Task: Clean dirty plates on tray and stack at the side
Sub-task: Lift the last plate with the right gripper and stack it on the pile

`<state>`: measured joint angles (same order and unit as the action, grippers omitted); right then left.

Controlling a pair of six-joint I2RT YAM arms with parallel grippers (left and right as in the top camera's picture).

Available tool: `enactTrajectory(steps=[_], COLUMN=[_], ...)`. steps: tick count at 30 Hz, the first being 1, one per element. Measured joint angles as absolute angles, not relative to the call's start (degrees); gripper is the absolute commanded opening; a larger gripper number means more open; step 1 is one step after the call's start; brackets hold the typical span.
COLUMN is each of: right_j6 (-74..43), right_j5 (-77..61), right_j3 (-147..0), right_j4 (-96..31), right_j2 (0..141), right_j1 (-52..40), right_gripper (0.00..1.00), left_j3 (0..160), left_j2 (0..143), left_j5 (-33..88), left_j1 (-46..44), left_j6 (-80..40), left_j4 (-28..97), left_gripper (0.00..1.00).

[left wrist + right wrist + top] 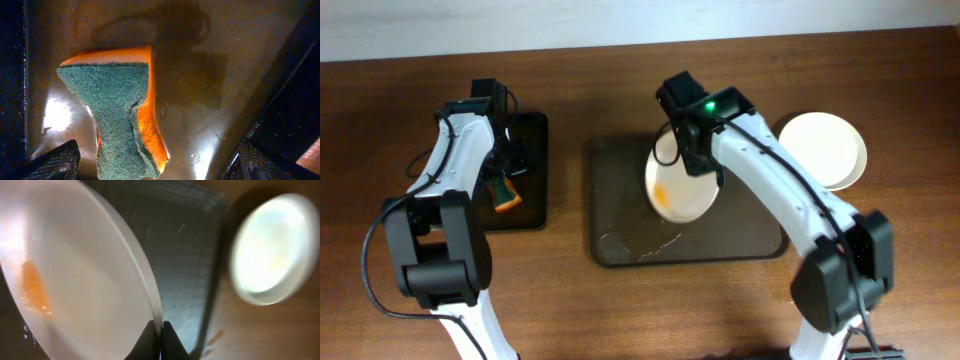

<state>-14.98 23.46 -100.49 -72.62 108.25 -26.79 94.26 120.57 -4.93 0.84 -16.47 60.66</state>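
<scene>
A white plate (682,190) with an orange smear is held tilted over the dark tray (620,215). My right gripper (692,150) is shut on its rim; the right wrist view shows the fingers (161,340) pinching the plate edge (150,295). A stack of clean white plates (823,148) sits on the table right of the tray, also in the right wrist view (270,250). My left gripper (500,175) is open over the small black tray (532,200), fingers (155,167) either side of an orange sponge with a green scouring face (120,115) that lies on it.
Scattered crumbs and smears lie on the front of the dark tray (640,245). The wooden table (640,310) surrounds both trays. A pale wall edge runs along the back.
</scene>
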Motion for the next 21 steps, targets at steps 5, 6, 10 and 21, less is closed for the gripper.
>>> enactTrajectory(steps=[5,6,10,21], right_j6=[-15.70,-16.32,-16.97,-17.85], right_j5=[38.46,41.67,57.87,73.43], right_j3=[-106.08,-106.13,-106.41,-106.41], right_j4=[-77.21,-77.89,-79.44,-80.95], right_j2=[105.80,105.80,105.80,105.80], right_j1=[-33.91,-35.62,-44.18,-49.17], right_gripper=[0.04,0.04,0.04,0.04], left_j3=[94.26,94.26,94.26,94.26], left_j2=[120.57,120.57,120.57,120.57], left_j5=[-4.93,-4.93,-4.93,-4.93], left_j1=[0.84,0.82,0.84,0.84], left_j6=[-16.47,-16.47,-16.47,-16.47], left_j4=[60.66,60.64,60.66,60.64], left_gripper=[1.00,1.00,1.00,1.00])
